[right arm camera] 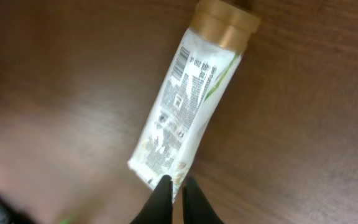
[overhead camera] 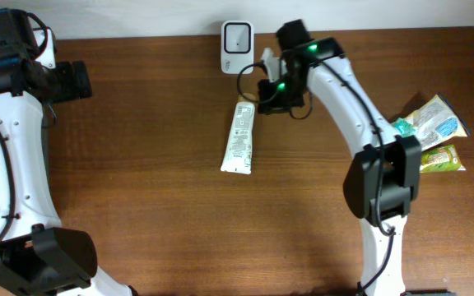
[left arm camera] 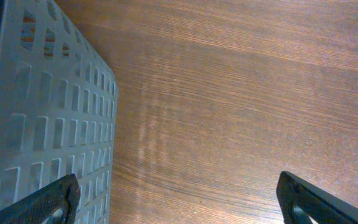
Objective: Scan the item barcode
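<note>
**Tube flat mid-desk, scan looks undone**

The tube [overhead camera: 239, 138] lies flat at the desk's centre with its printed side up, running from near to far. The right gripper [right arm camera: 174, 198] is above the tube's capped far end, jaws narrow and almost together. They do not pinch the tube. Beyond it, the scanner [overhead camera: 237, 37] stands at the far edge, apart from the tube. The left gripper [left arm camera: 179, 205] is spread wide and empty, towards the far left corner. My judgement is that lifting the tube and presenting it to the scanner remain.
</note>
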Robot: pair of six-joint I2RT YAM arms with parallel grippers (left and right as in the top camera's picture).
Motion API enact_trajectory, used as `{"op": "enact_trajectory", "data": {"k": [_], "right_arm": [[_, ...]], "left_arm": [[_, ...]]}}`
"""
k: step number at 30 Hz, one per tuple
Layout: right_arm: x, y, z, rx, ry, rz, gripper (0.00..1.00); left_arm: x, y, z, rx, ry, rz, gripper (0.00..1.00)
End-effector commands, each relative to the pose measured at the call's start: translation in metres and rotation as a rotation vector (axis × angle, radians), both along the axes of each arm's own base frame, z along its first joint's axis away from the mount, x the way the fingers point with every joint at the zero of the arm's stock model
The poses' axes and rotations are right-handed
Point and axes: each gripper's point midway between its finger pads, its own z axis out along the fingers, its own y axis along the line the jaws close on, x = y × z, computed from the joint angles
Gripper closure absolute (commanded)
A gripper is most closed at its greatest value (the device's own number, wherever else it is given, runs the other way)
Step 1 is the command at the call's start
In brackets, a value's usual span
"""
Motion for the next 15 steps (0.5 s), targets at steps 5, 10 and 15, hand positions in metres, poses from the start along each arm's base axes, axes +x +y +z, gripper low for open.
{"op": "enact_trajectory", "data": {"k": [5,10,15], "right_arm": [[-0.013,0.035,-0.034,0.077,0.049,-0.045,0.68],[-0.015,0.028,-0.076,0.085,0.055,-0.088,0.63],[-0.013,0.023,-0.08,0.085,0.049,-0.094,0.61]], "left_arm": [[0.0,0.002,-0.001,0.004,0.004,-0.007,0.01],[0.0,0.001,-0.001,0.003,0.003,-0.008,0.01],[0.0,0.002,-0.001,0.003,0.003,-0.007,0.01]]}}
